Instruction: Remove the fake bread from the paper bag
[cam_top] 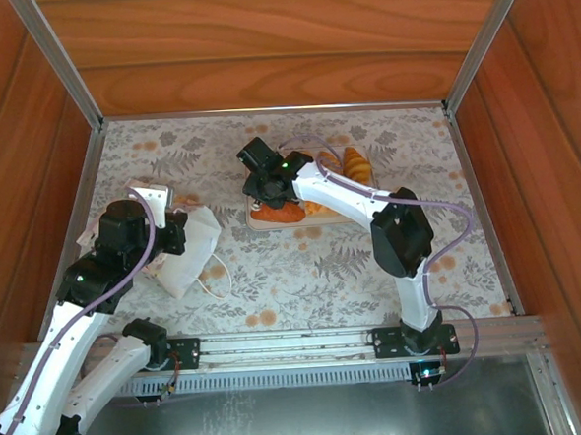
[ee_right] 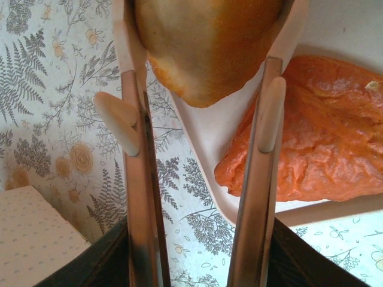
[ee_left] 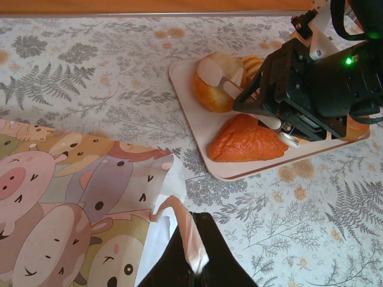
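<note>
The paper bag (cam_top: 192, 255) lies on its side at the left, white with cartoon animal faces (ee_left: 72, 191). My left gripper (ee_left: 192, 239) is shut on a pinkish twisted strip at the bag's edge. A pale tray (ee_left: 200, 122) holds fake bread: a reddish-brown triangle (ee_left: 245, 142), a golden round bun (ee_left: 212, 92) and croissants (cam_top: 352, 162). My right gripper (cam_top: 262, 180) hangs over the tray's left end. In the right wrist view its fingers (ee_right: 268, 113) press both sides of the round bun (ee_right: 206, 48), above the tray's edge (ee_right: 221, 140). The bag's inside is hidden.
Wooden walls with metal corner posts (cam_top: 64, 64) close in the floral tablecloth (cam_top: 304, 276) on three sides. A pale dotted surface (ee_right: 36, 236) shows low left of the right gripper. The right arm's elbow (cam_top: 402, 232) stands just right of the tray.
</note>
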You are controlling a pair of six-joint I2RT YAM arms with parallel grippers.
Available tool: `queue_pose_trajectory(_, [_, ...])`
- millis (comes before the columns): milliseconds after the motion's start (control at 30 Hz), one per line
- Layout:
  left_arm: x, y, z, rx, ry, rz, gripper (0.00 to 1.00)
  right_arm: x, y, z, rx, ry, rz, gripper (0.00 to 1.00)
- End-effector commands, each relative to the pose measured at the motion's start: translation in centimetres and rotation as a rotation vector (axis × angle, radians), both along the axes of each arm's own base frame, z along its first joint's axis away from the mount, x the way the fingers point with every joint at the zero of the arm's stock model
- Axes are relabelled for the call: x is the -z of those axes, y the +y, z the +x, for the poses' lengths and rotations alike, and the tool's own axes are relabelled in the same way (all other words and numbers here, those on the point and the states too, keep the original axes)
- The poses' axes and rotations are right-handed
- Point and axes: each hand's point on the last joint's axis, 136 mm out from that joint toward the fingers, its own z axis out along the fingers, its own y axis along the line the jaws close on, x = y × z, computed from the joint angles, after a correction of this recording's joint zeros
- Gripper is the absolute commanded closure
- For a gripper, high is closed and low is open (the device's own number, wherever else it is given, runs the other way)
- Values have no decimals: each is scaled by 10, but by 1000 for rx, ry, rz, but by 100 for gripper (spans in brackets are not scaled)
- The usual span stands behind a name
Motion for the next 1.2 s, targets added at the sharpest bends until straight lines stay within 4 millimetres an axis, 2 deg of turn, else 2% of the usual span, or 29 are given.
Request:
queue_pose_trajectory(0, [-3, -1, 0, 13, -19, -2, 100, -5, 3, 7, 28, -34, 4, 47])
queue_pose_trajectory(67, [-3, -1, 0, 14, -18, -1, 100, -4, 2, 6, 32, -27, 5, 43])
queue_pose_trajectory(333, [-2, -2, 2, 13, -5, -12, 100, -6, 5, 5, 23, -32, 27, 39])
queue_pose_trajectory(433, [-3, -2, 2, 10, -4, -15, 100, -7, 6, 4, 19, -30, 38, 41])
queue_pose_trajectory(633, [-7, -1, 3, -3, -7, -25, 100, -2, -4, -3, 89, -9, 63, 50])
queue_pose_trajectory(767, [-8, -1, 3, -10, -3, -34, 100, -3, -6, -5, 141, -16, 87, 50])
queue_pose_trajectory(933, [-13, -2, 2, -10, -3, -43, 100, -3, 2, -3, 147, -14, 129, 49])
queue_pose_trajectory(1167, [-18, 0, -1, -32, 4, -81, 100, -23, -5, -7, 88, -61, 122, 42])
